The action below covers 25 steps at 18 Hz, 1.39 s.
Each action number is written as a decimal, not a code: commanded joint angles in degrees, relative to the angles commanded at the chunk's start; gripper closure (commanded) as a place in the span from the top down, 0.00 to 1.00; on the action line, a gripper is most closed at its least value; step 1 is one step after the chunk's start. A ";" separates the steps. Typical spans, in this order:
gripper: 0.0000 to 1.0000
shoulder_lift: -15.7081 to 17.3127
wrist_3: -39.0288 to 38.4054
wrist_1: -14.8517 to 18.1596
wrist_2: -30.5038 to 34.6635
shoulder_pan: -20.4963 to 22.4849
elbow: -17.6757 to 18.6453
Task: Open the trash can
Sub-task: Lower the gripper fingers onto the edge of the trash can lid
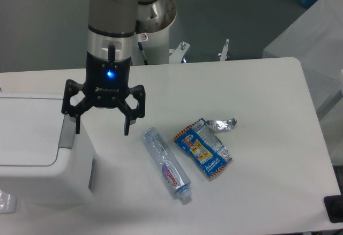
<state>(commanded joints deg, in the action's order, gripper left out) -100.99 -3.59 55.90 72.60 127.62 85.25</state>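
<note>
White trash can (32, 149) sits just left of spread hand (102, 128)

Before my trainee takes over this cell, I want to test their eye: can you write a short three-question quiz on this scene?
1. True or false: the trash can lid is shut.
2. The gripper is: A open, B shut on the plastic bottle.
3. What lies right of the bottle in the camera view?

Key: 1 true. 2 A; it hangs by the can's grey push tab. 3 a crumpled snack wrapper.
</note>
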 joint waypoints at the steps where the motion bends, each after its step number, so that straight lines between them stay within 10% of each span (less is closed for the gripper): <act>1: 1.00 -0.09 -0.71 0.00 -0.09 -0.09 0.00; 25: 1.00 -0.88 -2.03 -2.46 0.00 -1.32 2.19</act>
<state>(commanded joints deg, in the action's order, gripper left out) -101.87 -5.62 53.44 72.60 126.30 87.45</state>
